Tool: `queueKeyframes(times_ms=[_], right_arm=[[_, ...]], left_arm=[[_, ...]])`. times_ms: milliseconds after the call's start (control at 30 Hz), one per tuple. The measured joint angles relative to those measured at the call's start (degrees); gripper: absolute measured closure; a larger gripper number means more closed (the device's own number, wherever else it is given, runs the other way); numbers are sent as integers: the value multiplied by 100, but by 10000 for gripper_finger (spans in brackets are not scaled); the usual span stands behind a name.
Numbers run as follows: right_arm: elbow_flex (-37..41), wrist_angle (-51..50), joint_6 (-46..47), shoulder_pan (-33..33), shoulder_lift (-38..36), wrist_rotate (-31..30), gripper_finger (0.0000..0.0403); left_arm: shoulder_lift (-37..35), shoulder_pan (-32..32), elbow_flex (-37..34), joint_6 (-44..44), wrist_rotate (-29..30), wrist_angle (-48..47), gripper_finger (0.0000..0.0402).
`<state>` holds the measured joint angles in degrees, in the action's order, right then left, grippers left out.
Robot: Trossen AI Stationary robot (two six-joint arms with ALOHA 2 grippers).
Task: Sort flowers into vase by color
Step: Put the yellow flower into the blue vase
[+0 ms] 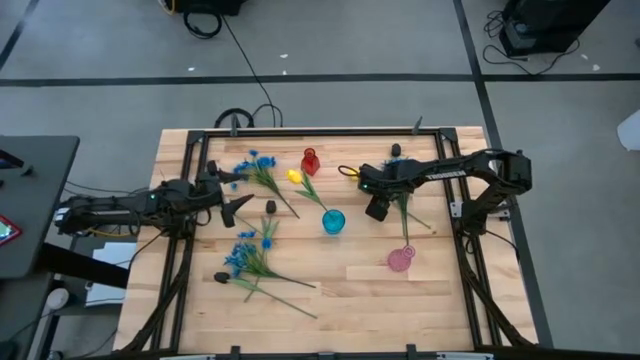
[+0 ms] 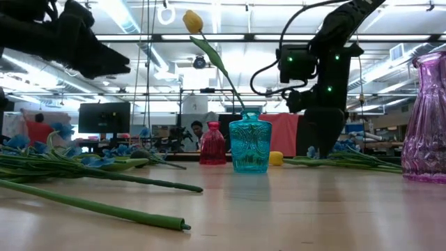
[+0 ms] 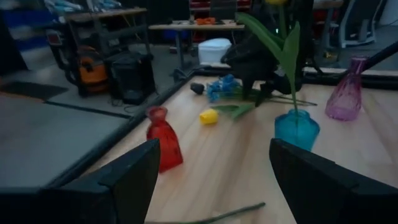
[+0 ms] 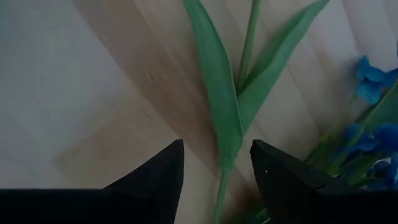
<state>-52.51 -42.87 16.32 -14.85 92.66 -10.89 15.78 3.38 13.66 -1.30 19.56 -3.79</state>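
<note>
A yellow tulip (image 2: pixel 193 21) stands with its stem in the teal vase (image 1: pixel 333 222). The red vase (image 1: pixel 310 160) and the pink vase (image 1: pixel 401 259) hold nothing. My right gripper (image 1: pixel 378 208) hangs open, fingers pointing down, just above a green stem with long leaves (image 4: pixel 217 93) that lies on the table beside blue blossoms (image 4: pixel 373 81). Its yellow bud (image 1: pixel 347 171) lies near the far edge. My left gripper (image 1: pixel 240 205) is open and raised over the table's left part, near blue sprays (image 1: pixel 255 165) and a dark bloom (image 1: pixel 270 207).
More blue sprays (image 1: pixel 245 250) and a dark bloom (image 1: pixel 221 277) lie with long stems (image 2: pixel 104 209) across the near left of the table. A black frame (image 1: pixel 300 132) runs round the table. Bare wood shows at the near right, past the pink vase (image 2: pixel 428 118).
</note>
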Motion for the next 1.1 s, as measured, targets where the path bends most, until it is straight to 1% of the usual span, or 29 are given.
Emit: queueKeyframes(times_ms=[167,267,433,533,633,700,800,1100], right_arm=[[0,0,-134,-104,29,11,204],[0,23,-209,-238,77,22,204],[20,270,-343,-410,109,223,204],[28,247,-366,-451,125,330,209],[28,301,-418,-453,205,294,220],[28,315,-422,-453,280,280,228],[33,258,-340,-454,379,234,240],[118,350,-151,-567,367,345,248]], left_arm=[[-266,0,227,-332,353,-337,95],[-484,0,226,-293,375,-644,95],[-844,0,222,22,187,-1047,97],[-904,0,179,189,-118,-737,104],[-879,0,-162,320,-438,-137,111],[-830,-1,-399,377,-480,176,114],[-830,0,-596,474,-470,359,116],[-834,0,-640,476,-475,446,117]])
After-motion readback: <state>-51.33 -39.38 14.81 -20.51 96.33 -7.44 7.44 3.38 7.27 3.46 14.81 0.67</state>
